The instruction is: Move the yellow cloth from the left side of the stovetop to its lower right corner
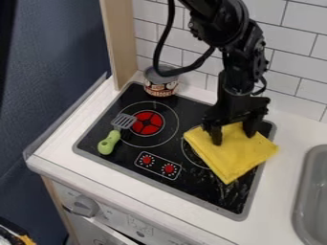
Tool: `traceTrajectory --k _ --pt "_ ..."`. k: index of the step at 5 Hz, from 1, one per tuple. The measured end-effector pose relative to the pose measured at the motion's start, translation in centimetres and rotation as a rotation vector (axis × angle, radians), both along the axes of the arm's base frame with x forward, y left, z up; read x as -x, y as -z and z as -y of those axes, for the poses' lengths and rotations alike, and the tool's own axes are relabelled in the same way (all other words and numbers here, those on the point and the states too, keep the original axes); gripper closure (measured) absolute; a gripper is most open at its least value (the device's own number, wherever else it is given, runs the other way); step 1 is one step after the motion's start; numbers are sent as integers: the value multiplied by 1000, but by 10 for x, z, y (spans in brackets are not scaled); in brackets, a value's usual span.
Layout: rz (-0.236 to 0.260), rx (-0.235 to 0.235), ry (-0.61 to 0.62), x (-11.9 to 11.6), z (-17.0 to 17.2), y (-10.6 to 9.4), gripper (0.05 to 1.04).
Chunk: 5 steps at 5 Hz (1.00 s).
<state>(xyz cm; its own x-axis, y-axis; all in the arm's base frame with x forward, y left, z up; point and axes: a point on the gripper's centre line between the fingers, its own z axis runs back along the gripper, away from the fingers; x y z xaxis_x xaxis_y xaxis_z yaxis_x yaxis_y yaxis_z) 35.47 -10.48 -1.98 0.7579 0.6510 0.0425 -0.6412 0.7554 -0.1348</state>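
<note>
The black gripper (234,136) hangs over the right part of the stovetop, pointing down, with its fingers spread apart. A folded yellow cloth (233,155) lies beneath it, over the right burner and slightly past the stovetop's right edge. The two fingertips are at the cloth's upper part, one toward the left and one toward the right, and some of the cloth shows between them. Whether the tips press on the cloth I cannot tell.
On the black stovetop (176,143), a green-handled spatula (110,142) lies at the left. A printed can (159,82) stands at the back by the tiled wall (290,72). A grey sink (314,191) is at the right edge.
</note>
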Motion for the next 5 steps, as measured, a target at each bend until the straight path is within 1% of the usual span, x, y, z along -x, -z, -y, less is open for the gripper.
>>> traceTrajectory --k 1,3,4,5 --pt "-4 -1 28 16 7 1 83" --pt "-19 -21 20 52 -4 1 83" --pt "-25 -23 21 58 -5 1 83" --pt "-26 -14 12 61 -5 -2 83"
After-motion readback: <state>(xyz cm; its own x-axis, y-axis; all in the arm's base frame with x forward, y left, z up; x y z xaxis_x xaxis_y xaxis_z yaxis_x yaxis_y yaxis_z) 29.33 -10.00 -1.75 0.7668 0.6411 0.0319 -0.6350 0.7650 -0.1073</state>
